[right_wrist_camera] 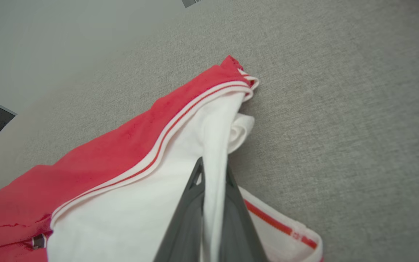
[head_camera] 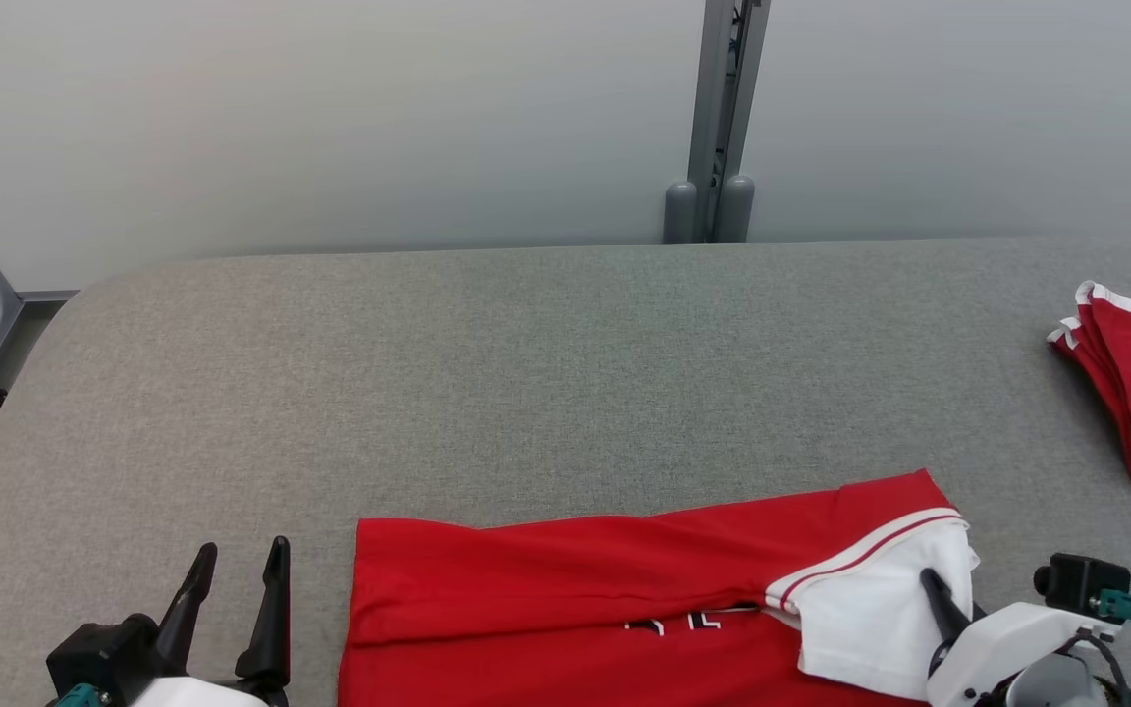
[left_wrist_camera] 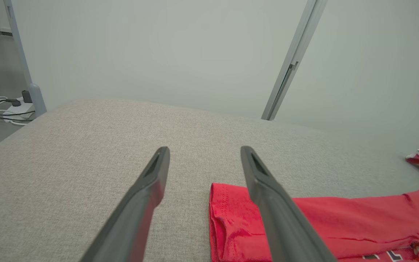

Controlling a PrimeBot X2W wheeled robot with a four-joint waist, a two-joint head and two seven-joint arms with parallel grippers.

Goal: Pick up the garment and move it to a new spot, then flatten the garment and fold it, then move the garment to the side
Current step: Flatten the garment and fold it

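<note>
Right wrist view: right gripper (right_wrist_camera: 213, 164) clamped on white sleeve (right_wrist_camera: 140, 203) of garment (right_wrist_camera: 122, 145), fingers toward 12 o'clock. Head view: left gripper (head_camera: 242, 546) at 7 o'clock, spread wide.

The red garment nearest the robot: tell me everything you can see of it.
The red garment is a soft knit jersey, partly folded over with creases, lying on the grey table. Dark lettering shows partly beneath its folded-over edge. Its white sleeve, trimmed with a red stripe, lies at its end on the robot's right. The right tool is shut on that sleeve's fabric; the left tool stands open, apart from it.
</note>
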